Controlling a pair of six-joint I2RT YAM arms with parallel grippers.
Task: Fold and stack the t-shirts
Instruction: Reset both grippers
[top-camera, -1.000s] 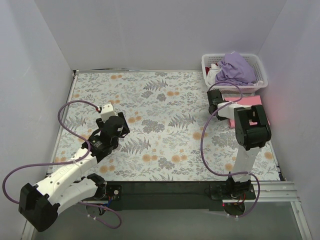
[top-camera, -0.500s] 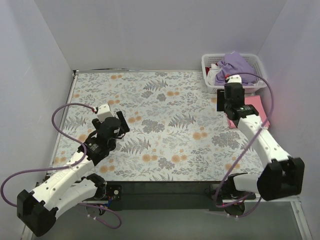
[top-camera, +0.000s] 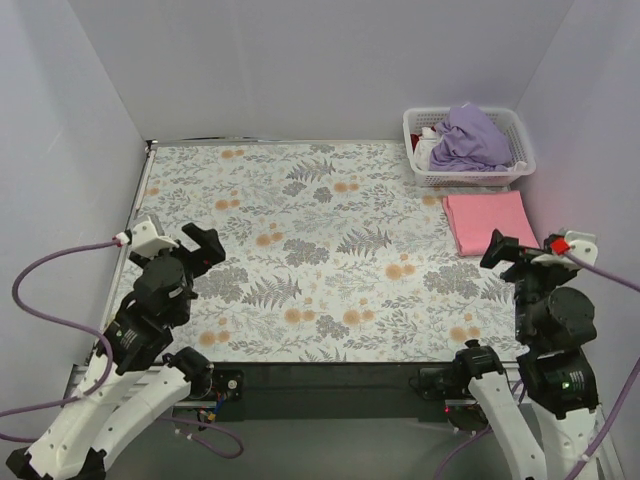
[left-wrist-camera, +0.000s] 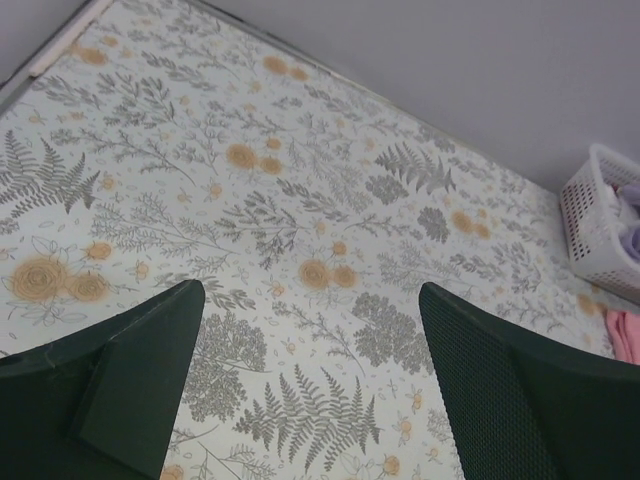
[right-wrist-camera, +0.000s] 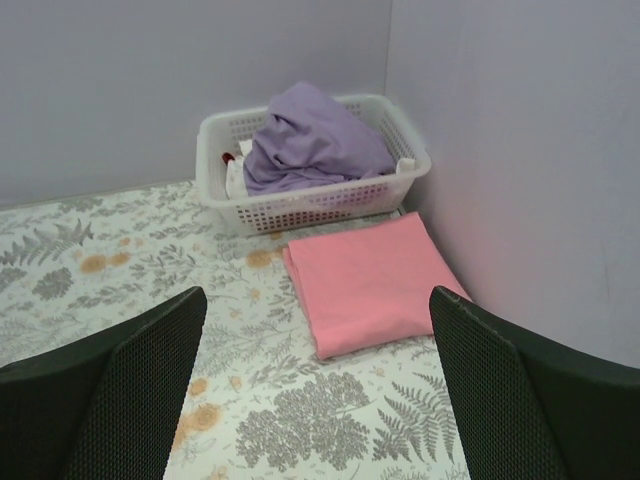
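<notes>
The salmon pink t-shirt lies folded into a flat rectangle on the tablecloth at the right, just in front of the basket; the right wrist view shows it too. The lavender t-shirt sits crumpled in the white basket, bulging over its rim. My right gripper hangs open near the front right, back from the pink shirt and touching nothing. My left gripper is open above bare cloth at the front left.
The floral tablecloth covers the table. The basket stands in the back right corner against the walls and also holds a bit of white and red cloth. In the left wrist view the basket shows at the far right.
Both arms have drawn back toward the near edge. The right gripper has left the pink shirt and opened wide. The left gripper has opened further.
</notes>
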